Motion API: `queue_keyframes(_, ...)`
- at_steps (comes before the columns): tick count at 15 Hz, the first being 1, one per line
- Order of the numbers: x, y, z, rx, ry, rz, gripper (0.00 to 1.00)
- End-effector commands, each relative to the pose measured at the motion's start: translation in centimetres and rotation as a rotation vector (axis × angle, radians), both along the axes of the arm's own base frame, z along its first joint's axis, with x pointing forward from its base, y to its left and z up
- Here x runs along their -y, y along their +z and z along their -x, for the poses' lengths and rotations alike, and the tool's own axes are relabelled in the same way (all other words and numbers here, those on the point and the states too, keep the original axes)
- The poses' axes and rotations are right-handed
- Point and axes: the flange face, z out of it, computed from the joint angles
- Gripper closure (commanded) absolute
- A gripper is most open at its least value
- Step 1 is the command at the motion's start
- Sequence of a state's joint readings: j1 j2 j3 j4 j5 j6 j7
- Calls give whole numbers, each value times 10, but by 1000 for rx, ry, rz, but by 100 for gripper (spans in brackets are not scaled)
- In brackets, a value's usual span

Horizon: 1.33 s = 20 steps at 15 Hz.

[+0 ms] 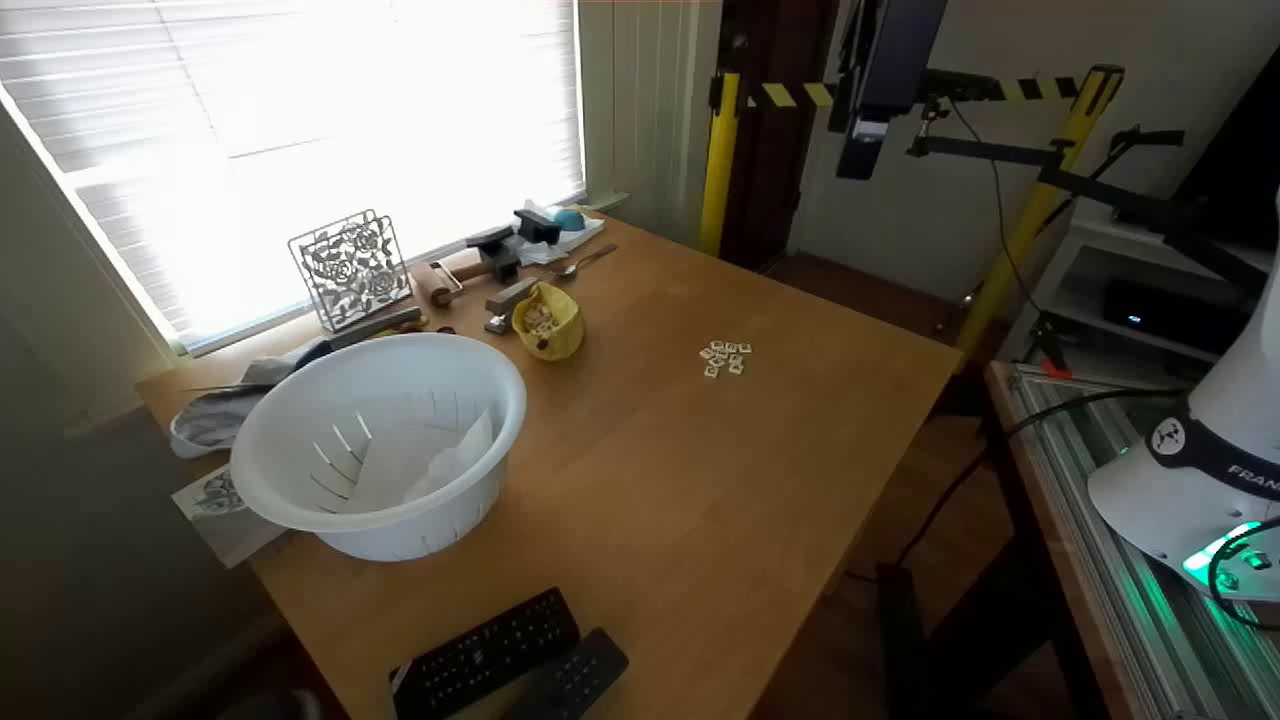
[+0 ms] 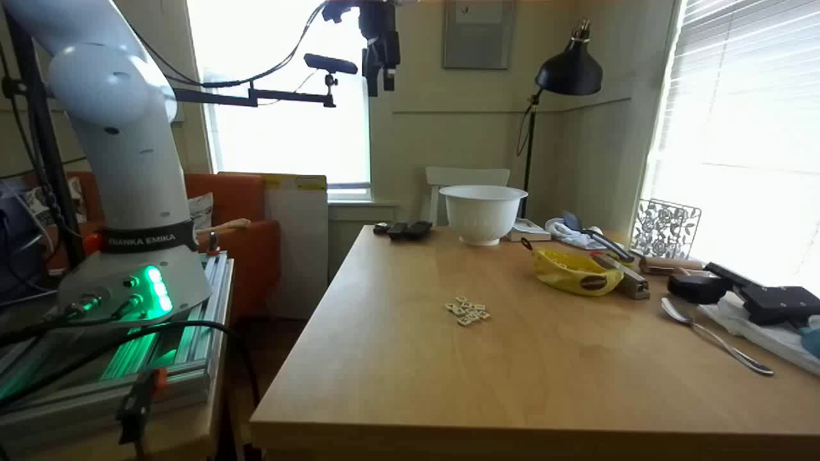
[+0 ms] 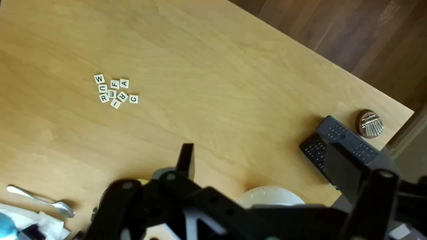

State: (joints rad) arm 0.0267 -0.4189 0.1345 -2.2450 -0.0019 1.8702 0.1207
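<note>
Jaws nearest lens: spread wide, nothing held, well above white bowl (image 2: 483, 214)

Wrist view: jaws sit low in frame, one each side, big gap btw 'em, no obj. in it, no contact w/ anything visible. Both exterior views put 'em up high, offset from bowl toward arm base (image 2: 138, 269).

Key relation: bowl lies well below jaws & off toward slatted window (image 1: 330, 110). Bit of it shows btw jaws in wrist view, rest hidden. It's round, so no long axis. Two dark remotes (image 1: 490, 655) overlap on table (image 3: 213, 90), arm-base side of bowl, also well below jaws; in wrist view their long axes run slantwise to line joining jaws. Can't tell which is closer to jaws, bowl or remotes. Just one arm (image 2: 112, 83) here, so no nearer-arm q.

Others, rel. to bowl: 9 letter tiles (image 3: 111, 93), flat & loosely bunched, well apart from it, arm-base side; they're square-ish, no real long axis either. Yellow pouch (image 2: 564, 275), open at top w/ small pale bits (image 1: 540, 318) inside, near bowl. Metal spoon (image 3: 64, 208) well apart from bowl, past pouch. Small round disc (image 3: 370, 124) w/ metal tines by remotes, farther from bowl than they are. Scrollwork holder (image 1: 355, 275) stands window side of bowl; gray cloth (image 1: 205, 425) partly behind bowl in an exterior view. Black lamp (image 2: 570, 70) shows past bowl in an exterior view.
</note>
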Motion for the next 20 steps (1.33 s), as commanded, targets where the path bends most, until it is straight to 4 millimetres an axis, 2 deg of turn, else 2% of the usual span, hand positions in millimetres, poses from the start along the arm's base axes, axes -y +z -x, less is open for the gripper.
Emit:
queue_keyframes(1, 0, 0, 0, -1, 0, 0, 0)
queue_keyframes(7, 0, 0, 0, 0, 0, 0, 0)
queue_keyframes(8, 1, -2, -5, 29, -58, 5, 0)
queue_keyframes(9, 8, -14, -10, 5, -90, 3, 0)
queue_keyframes(11, 37, -26, -6, -12, -169, 6, 0)
queue_keyframes(15, 87, -63, -9, -21, -249, -36, 0)
queue_keyframes(17, 108, -86, -10, -1, -257, -64, 0)
queue_keyframes(20, 130, -128, -10, -13, -209, -84, 0)
